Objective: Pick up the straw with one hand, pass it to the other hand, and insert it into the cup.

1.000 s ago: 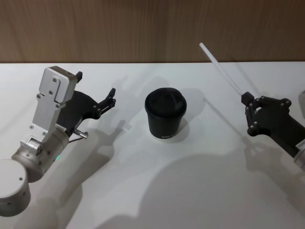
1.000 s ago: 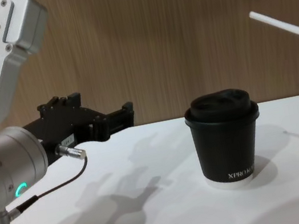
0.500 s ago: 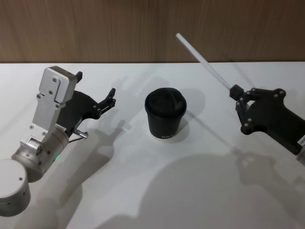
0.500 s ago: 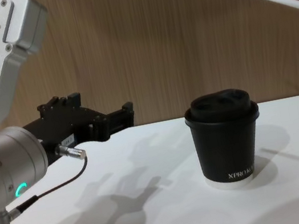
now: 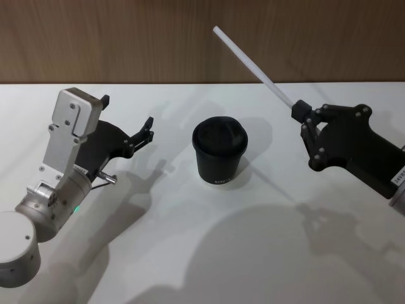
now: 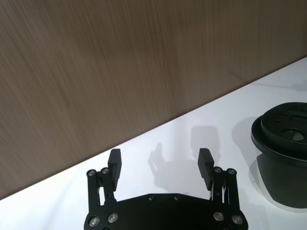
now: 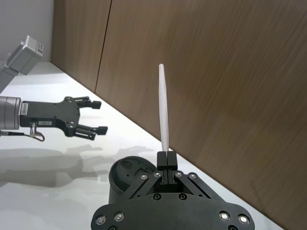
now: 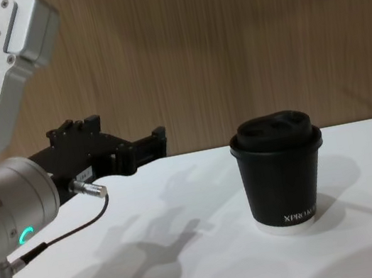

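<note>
The black cup [image 5: 219, 152] with a domed lid stands upright mid-table, also seen in the chest view [image 8: 282, 172]. My right gripper [image 5: 299, 109] hovers to the right of the cup, shut on the lower end of the white straw [image 5: 253, 65]. The straw slants up and left, and its free end is above and behind the cup. In the right wrist view the straw [image 7: 164, 110] rises from the closed fingertips [image 7: 166, 155] above the cup [image 7: 129, 177]. My left gripper [image 5: 126, 113] is held open to the left of the cup, pointing past it toward the back wall, with nothing between its fingers [image 6: 115, 163].
The white table [image 5: 190, 253] runs back to a brown wood-grain wall [image 5: 126, 38]. A thin dark cable [image 8: 59, 237] loops under the left wrist beside its green ring light.
My right gripper has carried the straw up and to the left, nearer the cup, with the straw's free end now higher. The left arm and the cup have not moved.
</note>
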